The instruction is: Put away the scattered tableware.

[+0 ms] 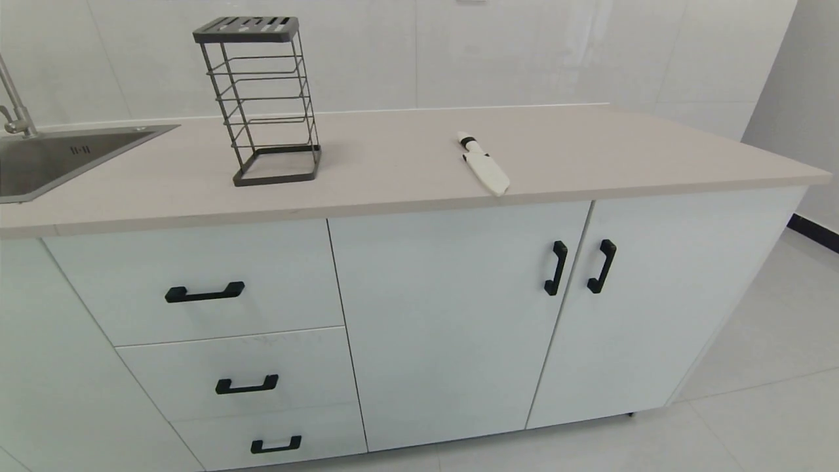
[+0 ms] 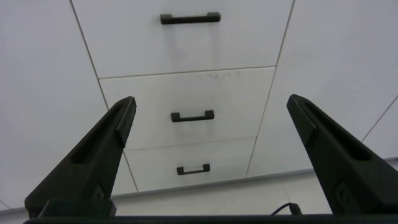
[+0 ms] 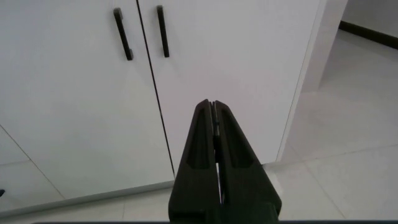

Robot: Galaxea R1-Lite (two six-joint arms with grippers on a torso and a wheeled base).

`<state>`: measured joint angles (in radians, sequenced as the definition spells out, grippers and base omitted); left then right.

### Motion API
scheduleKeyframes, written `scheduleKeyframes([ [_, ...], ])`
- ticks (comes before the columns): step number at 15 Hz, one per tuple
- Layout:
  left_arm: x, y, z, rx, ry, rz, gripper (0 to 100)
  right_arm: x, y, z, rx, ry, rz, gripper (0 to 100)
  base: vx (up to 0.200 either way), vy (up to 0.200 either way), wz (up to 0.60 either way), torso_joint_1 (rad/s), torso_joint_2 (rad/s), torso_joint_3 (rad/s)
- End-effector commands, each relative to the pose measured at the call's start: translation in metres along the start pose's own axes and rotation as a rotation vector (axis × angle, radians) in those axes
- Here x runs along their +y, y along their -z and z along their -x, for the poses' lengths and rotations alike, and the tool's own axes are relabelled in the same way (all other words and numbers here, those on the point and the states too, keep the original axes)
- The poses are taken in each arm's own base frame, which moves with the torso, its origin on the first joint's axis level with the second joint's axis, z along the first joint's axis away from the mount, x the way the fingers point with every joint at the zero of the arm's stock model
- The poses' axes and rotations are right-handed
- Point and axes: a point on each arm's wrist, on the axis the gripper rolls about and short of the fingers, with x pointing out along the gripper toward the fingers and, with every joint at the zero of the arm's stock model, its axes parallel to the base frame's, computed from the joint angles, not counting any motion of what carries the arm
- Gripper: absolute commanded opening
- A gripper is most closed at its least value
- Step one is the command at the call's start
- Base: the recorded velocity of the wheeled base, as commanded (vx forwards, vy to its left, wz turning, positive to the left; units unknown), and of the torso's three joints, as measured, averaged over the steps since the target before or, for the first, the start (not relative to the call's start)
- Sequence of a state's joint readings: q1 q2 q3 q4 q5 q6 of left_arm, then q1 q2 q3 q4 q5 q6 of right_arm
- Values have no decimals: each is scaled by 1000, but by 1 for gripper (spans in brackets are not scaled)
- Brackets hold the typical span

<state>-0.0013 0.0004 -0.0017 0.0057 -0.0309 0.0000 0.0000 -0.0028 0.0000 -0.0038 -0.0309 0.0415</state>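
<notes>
A white knife [image 1: 484, 164] with a black band on its handle lies flat on the beige countertop [image 1: 393, 164], near the front edge right of centre. A dark wire knife rack [image 1: 262, 98] with a slotted top stands upright on the counter to its left. My left gripper [image 2: 211, 109] is open, low in front of the white drawers [image 2: 193, 99], with nothing between its fingers. My right gripper [image 3: 214, 109] is shut and empty, low in front of the two cabinet doors [image 3: 149, 74].
A steel sink [image 1: 52, 157] with a tap is set into the counter at far left. Below are three drawers with black handles [image 1: 204, 292] and two doors with vertical handles [image 1: 580, 267]. Tiled floor [image 1: 767, 367] lies open to the right.
</notes>
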Motion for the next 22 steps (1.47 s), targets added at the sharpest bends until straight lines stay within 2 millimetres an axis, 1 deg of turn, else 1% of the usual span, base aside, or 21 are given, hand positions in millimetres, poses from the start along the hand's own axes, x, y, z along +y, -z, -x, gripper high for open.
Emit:
scheduleKeyframes([
  [1,0,0,0,0,0,0,100,0,0,0,0,0,0,0,0,0,0,110,-540,-290],
  [14,0,0,0,0,-1,3,100,0,0,0,2,0,2,0,0,0,0,201,-491,-279],
  [22,0,0,0,0,-5,8,100,0,0,0,2,0,2,0,0,0,0,238,-522,-281],
])
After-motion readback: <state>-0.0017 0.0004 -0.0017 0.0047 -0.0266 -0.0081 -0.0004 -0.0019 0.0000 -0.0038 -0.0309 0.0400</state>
